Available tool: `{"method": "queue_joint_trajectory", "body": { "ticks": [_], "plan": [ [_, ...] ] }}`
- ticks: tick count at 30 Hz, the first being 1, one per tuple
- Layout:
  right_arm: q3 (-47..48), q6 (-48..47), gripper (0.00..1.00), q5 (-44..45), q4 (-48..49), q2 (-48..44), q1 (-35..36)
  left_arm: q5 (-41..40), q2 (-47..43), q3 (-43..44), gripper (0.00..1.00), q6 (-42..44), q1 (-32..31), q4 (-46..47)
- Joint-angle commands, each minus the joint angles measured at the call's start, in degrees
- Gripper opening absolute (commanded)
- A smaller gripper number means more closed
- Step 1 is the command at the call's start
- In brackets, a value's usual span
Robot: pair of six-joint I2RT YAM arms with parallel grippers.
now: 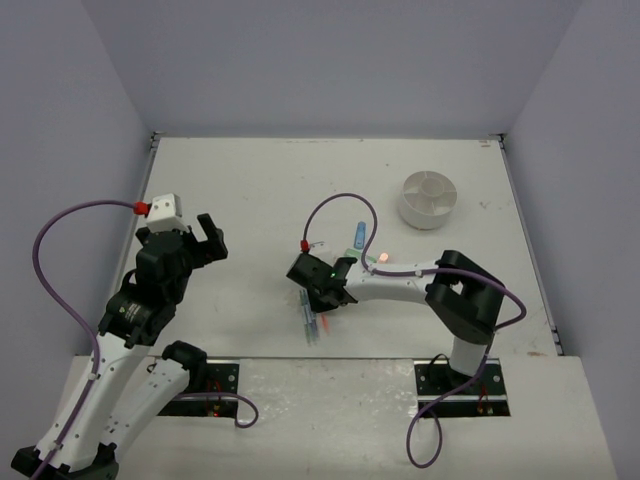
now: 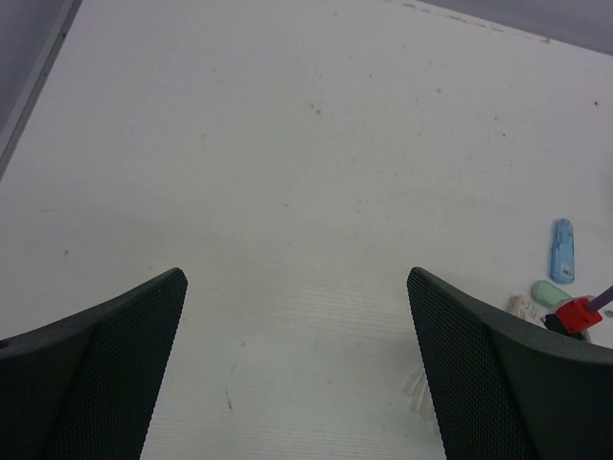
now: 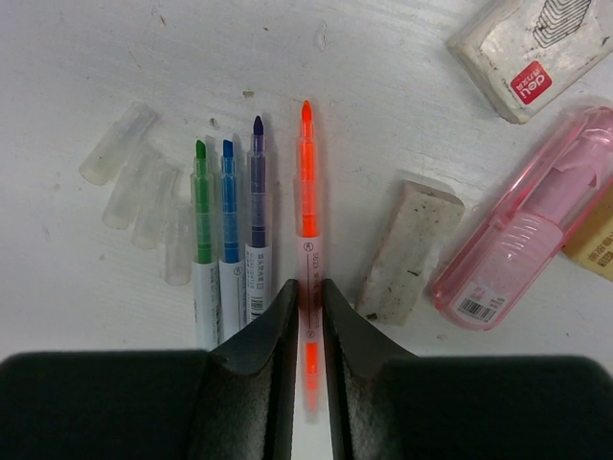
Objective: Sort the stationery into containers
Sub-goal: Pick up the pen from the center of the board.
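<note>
Fingers (image 3: 273,345) of the right gripper (image 3: 308,285) pinch the orange pen (image 3: 306,192) beside the purple pen (image 3: 257,211); the left gripper (image 2: 295,278) gapes wide.

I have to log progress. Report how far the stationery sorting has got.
Done: nothing shows in the white tub. In hand: the right gripper is closed on the orange pen, which lies on the table. To go: green pen, blue pen, purple pen, grey eraser, white eraser, pink case. The left gripper hangs open over bare table.
</note>
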Motion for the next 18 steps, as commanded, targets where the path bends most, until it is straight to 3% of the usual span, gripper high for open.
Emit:
{"method": "queue_joint_trajectory", "body": {
  "ticks": [1,6,13,18],
  "plan": [
    [0.8,2.1,0.16,2.2,-1.2,3.0,0.6,0.1,-0.3,-0.6,1.0,-0.1,-0.4,2.0],
    [0.7,2.5,0.2,2.4,-1.6,2.1,0.9,-0.1,-0.2,-0.6,1.0,-0.1,-0.5,2.0],
    [0.9,2.2,0.0,4.2,-2.0,-1.4,1.0,-0.1,0.1,-0.6,1.0,-0.1,-0.7,1.9],
    [3.3,0.9,0.0,10.1,-6.3,-6.9,0.9,0.8,0.3,0.0,1.0,0.2,-0.8,1.9]
  ]
}}
